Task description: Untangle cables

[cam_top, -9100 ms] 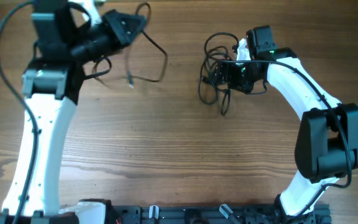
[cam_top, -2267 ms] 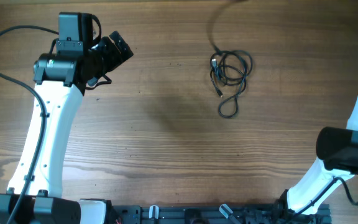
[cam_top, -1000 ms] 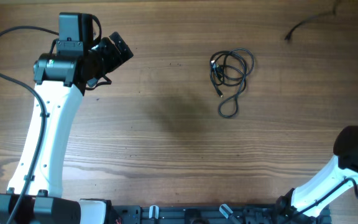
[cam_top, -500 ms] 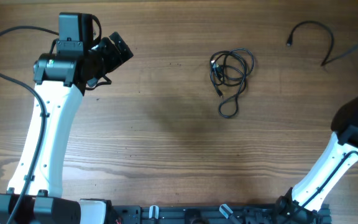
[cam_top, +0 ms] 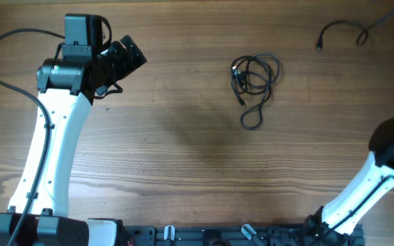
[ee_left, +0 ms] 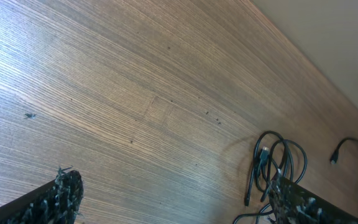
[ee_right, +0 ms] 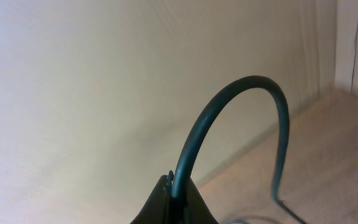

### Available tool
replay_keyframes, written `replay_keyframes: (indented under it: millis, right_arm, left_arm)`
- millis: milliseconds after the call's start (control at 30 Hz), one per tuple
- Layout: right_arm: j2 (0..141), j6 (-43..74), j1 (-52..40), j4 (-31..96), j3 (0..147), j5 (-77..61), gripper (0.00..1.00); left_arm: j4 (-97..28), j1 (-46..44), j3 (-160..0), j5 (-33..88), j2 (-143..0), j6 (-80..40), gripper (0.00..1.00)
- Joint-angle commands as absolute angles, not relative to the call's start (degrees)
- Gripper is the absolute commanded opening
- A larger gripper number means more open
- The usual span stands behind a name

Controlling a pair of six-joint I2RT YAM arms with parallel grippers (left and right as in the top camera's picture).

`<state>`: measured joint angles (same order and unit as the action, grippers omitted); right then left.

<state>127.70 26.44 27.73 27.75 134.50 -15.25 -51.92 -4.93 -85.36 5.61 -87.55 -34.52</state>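
One cable [cam_top: 254, 78] lies in a loose coil on the wooden table, right of centre; the left wrist view shows it as the coiled cable [ee_left: 278, 163] at lower right. The other cable [cam_top: 342, 28] lies at the far right, plug end toward the coil, and runs off the right edge. My left gripper [cam_top: 132, 55] hovers open and empty at the far left, its fingers wide apart [ee_left: 173, 186]. My right gripper [ee_right: 176, 186] is shut on the second cable [ee_right: 241, 102], which arcs up from its jaws. It is outside the overhead view.
The left arm [cam_top: 53, 137] reaches up the left side of the table. Part of the right arm [cam_top: 392, 147] shows at the right edge. A pale wall [ee_right: 104, 74] stands behind the table's far edge. A black rail [cam_top: 217, 236] runs along the front edge.
The far-right cable has been drawn toward the top right corner, its loop flatter than half a second ago. The right arm has shifted further right. The left arm and the coil have not moved.
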Motion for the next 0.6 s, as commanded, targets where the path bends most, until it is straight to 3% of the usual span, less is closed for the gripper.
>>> replay_keyframes:
  millis: [0,333,567]
  right_arm:
    - [120.1,27.4,28.6,26.6,135.3,-10.7,0.04]
    - [119.8,28.6,28.9,31.5,135.3,5.4,0.04]
    - [115.1,26.6,29.8,25.4,135.3,2.5,0.04]
  left_arm:
    - [-52.0,-5.0,-85.4,4.8,-88.0,-33.2,0.98]
    - [-51.9,-5.0,-85.4,4.8,-88.0,-33.2,0.97]
    - [-51.9,-5.0,-85.4,4.8,-88.0,-33.2,0.97]
